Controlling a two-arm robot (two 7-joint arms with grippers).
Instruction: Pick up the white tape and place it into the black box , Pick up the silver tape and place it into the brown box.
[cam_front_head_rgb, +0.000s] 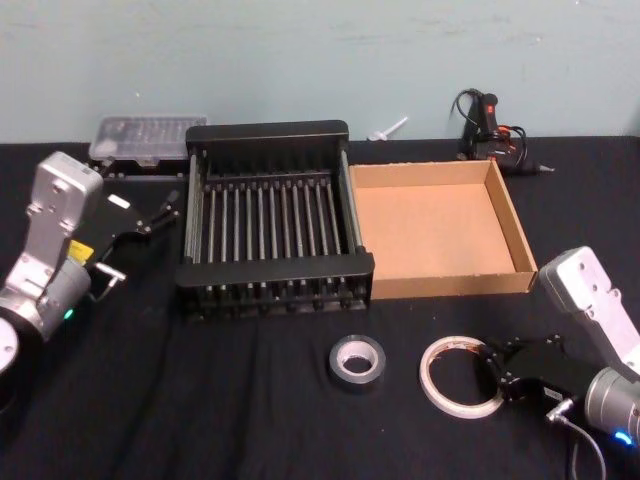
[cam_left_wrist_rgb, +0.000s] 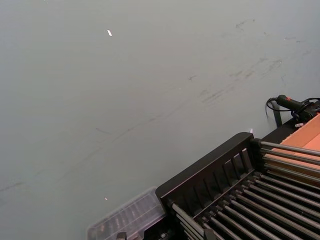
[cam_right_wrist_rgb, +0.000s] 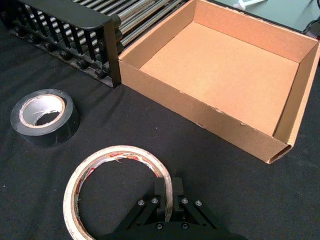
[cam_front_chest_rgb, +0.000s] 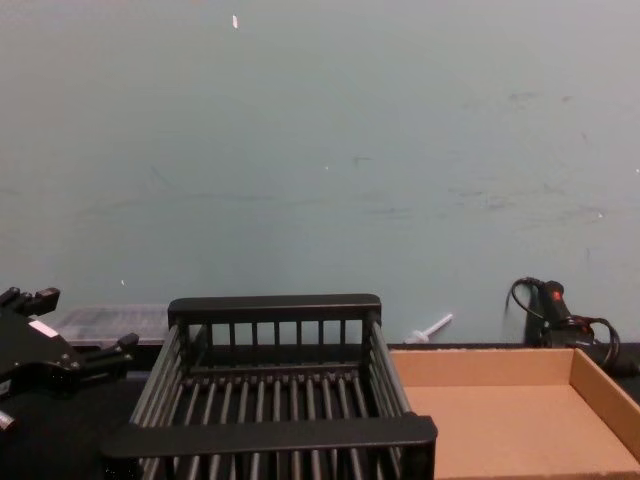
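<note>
Here the right gripper (cam_right_wrist_rgb: 169, 192) sits low on the black cloth (cam_front_head_rgb: 250, 420), its fingers pinched on the near wall of the white tape (cam_right_wrist_rgb: 117, 187), one inside the ring and one outside; ring flat on the cloth, in front of the brown box (cam_front_head_rgb: 437, 232). Silver tape (cam_front_head_rgb: 357, 362) lies just beside the ring, in front of the black box (cam_front_head_rgb: 270, 215). Left gripper (cam_front_head_rgb: 150, 215) hangs beside the black box, fingers apart, holding nothing.
</note>
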